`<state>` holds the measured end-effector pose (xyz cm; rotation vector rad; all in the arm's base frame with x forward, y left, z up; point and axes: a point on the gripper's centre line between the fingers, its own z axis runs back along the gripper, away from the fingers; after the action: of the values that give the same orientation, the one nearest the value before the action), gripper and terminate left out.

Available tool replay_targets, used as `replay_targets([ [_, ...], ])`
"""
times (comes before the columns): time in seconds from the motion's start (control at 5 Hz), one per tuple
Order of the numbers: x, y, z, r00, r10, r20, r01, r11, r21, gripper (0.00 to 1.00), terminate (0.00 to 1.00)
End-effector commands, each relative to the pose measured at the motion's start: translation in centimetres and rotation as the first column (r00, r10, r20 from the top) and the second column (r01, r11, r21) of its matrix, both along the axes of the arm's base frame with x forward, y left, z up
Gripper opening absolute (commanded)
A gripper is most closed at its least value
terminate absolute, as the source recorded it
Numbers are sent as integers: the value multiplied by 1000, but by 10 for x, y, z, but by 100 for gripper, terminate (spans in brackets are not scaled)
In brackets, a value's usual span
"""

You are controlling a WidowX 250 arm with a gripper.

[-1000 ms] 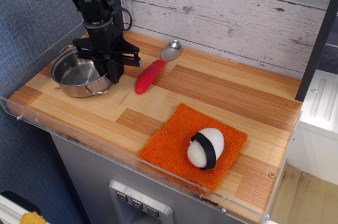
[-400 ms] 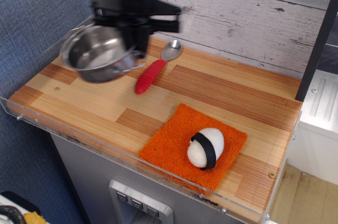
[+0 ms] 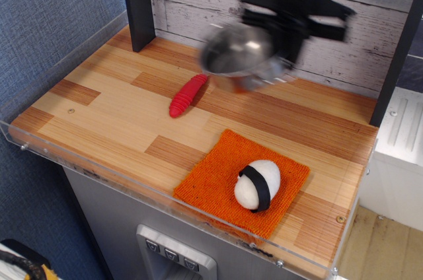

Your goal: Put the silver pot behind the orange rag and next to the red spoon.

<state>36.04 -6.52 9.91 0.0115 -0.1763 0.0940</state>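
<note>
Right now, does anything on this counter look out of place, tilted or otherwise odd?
The silver pot is in the air under the gripper, tilted and blurred, hiding the red spoon's bowl. The white rice ball sits on the orange rag. Nothing looks spilled or damaged.

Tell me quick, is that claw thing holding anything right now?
Gripper: closed on the silver pot, carrying it in the air above the counter; the picture is motion-blurred.

Shiny silver pot (image 3: 239, 57) (blurred); ribbed red spoon (image 3: 188, 95) handle; bright-orange coarse-knit rag (image 3: 213, 179); white rice ball (image 3: 256, 185), 1 black band.
</note>
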Motion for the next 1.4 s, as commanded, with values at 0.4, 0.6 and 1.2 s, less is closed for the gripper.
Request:
replay_targets([
  [0.4, 9, -45, -41, 1000, -14, -22, 16, 997, 71, 0, 0],
  [0.6, 7, -36, -57, 1000, 7, -3, -7, 998, 55, 0, 0],
  [1.2, 6, -29, -54, 995, 8, 97, -6, 1000, -16, 100, 0],
])
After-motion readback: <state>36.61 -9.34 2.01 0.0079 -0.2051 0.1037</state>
